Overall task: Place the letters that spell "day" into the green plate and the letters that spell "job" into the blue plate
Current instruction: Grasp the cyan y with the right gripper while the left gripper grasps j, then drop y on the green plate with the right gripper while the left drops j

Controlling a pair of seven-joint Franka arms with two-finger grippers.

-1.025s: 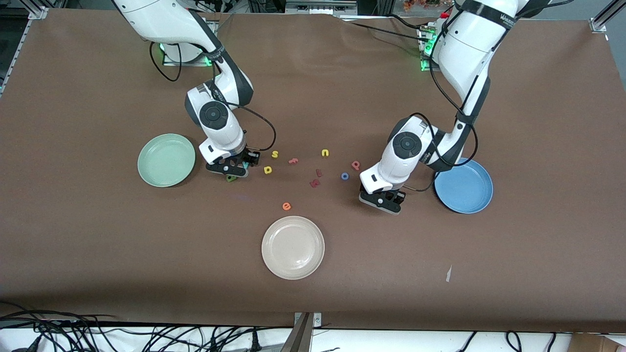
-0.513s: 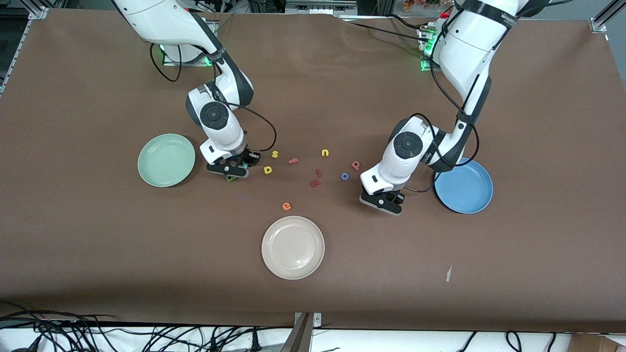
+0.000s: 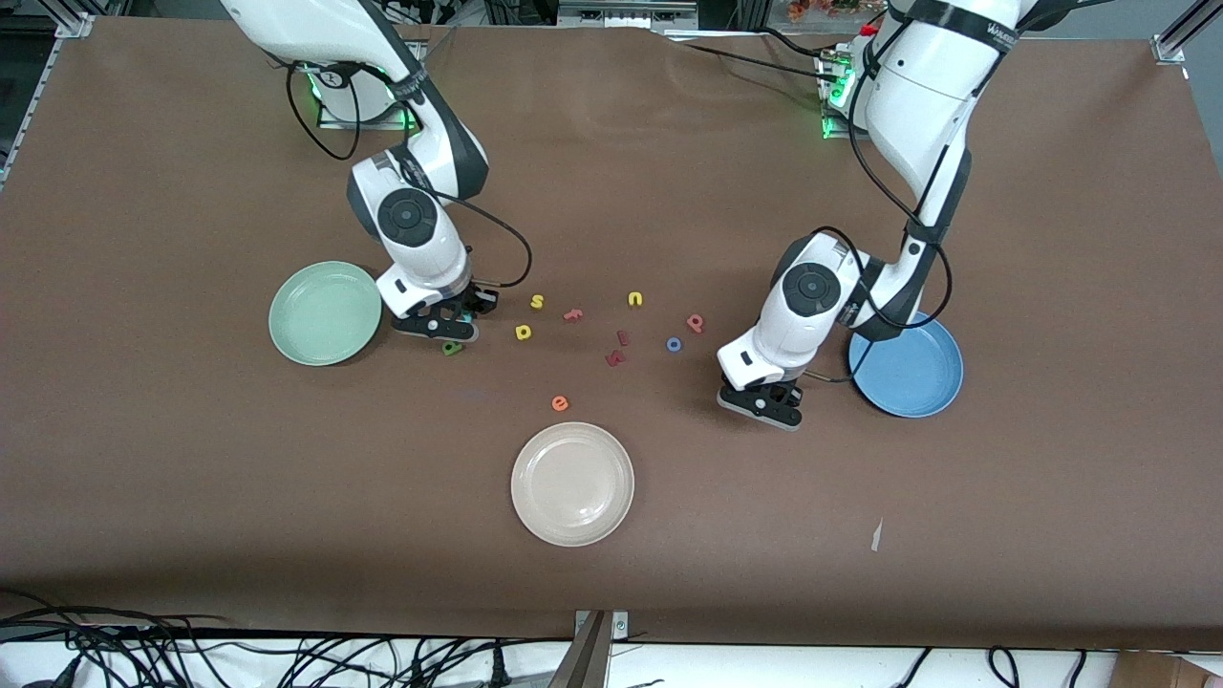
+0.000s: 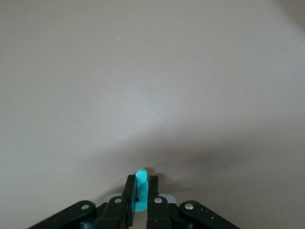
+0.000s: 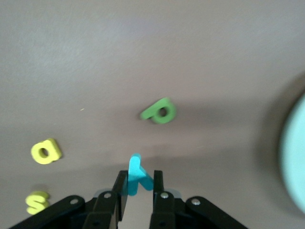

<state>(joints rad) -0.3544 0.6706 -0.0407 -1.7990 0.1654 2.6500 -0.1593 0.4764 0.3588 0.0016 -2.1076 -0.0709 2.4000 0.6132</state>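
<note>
cream plate (image 3: pixel 572 483), orange e (image 3: pixel 560 403), yellow s (image 3: pixel 537 302), yellow u (image 3: pixel 635 299)

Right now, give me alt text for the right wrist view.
The right gripper is shut on a small teal foam letter "y" above the brown table. Below lie a green foam "d", yellow "a" and yellow "s".

Work surface: a wide table (image 3: pixel 191 497) covered edge to edge with a matte brown sheet, slightly rippled toward the edge where the bases stand. Aluminium frame profiles (image 3: pixel 1177 36) stand at the corners along that edge. Along the edge nearest the front camera, a pale strip carries a tangle of black cables (image 3: pixel 239 655) and a metal bracket (image 3: pixel 597 640). A small white paper scrap (image 3: pixel 876 536) lies on the cover. Lighting is even, casting soft shadows.
</note>
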